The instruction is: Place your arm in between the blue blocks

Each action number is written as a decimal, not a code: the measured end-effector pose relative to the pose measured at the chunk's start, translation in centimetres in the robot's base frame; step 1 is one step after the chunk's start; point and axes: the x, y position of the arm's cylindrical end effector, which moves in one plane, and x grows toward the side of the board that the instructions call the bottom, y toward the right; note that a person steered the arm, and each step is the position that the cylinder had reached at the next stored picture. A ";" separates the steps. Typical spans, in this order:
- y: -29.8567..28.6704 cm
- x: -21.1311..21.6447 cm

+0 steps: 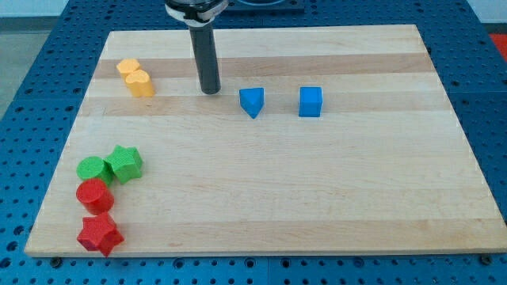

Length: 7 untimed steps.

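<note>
Camera view: my tip on surface, just left of blue wedge; blue cube right of wedge, gap between them unoccupied. Claw: none fitted, state cannot be told.

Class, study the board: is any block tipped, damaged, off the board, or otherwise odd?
Nothing stands out. The blue triangular block and blue cube sit apart, with my tip to the view's left of both. The yellow, green and red blocks sit on the wooden board.
</note>
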 end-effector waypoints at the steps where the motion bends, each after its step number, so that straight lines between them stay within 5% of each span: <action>1: 1.0 3.8; 3: 4.5 3.8; 7: 23.4 3.7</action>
